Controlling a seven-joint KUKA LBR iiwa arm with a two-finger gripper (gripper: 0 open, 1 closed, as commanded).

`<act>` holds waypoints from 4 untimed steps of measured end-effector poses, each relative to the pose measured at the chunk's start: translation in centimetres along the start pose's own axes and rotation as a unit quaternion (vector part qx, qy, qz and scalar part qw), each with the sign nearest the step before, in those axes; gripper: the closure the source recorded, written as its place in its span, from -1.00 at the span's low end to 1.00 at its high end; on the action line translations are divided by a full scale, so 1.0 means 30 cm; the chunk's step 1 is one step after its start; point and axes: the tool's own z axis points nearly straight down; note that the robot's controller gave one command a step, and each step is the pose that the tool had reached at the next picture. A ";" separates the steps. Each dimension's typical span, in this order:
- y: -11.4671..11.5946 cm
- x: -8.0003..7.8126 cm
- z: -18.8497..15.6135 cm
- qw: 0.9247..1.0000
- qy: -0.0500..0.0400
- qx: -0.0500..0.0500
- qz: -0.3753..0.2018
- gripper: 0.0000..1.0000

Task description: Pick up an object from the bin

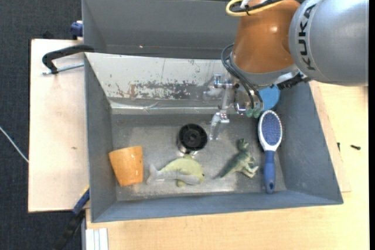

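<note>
Black letters "KUK", set sideways, can be read on the grey casing of the arm (337,32).

Left of the gripper (217,126), the bin's floor (140,129) lies bare and passable. A black round part (192,136) sits just beside it on that side, while a blue brush (269,137) and a green toy dinosaur (237,164) crowd its right.

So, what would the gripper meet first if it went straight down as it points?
Probably the bare bin floor just beside the black round part; depth is unclear, so the gripper might clip it.
</note>
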 end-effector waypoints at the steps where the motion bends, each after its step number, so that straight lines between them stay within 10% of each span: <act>1: 0.100 0.031 0.324 0.976 -0.001 0.000 -0.218 -1.00; 2: 0.099 0.027 0.317 0.976 -0.002 0.000 -0.217 1.00; 3: 0.084 0.070 -0.068 0.956 -0.005 0.001 -0.295 1.00; 4: 0.167 0.067 -0.182 0.925 -0.003 0.000 -0.380 1.00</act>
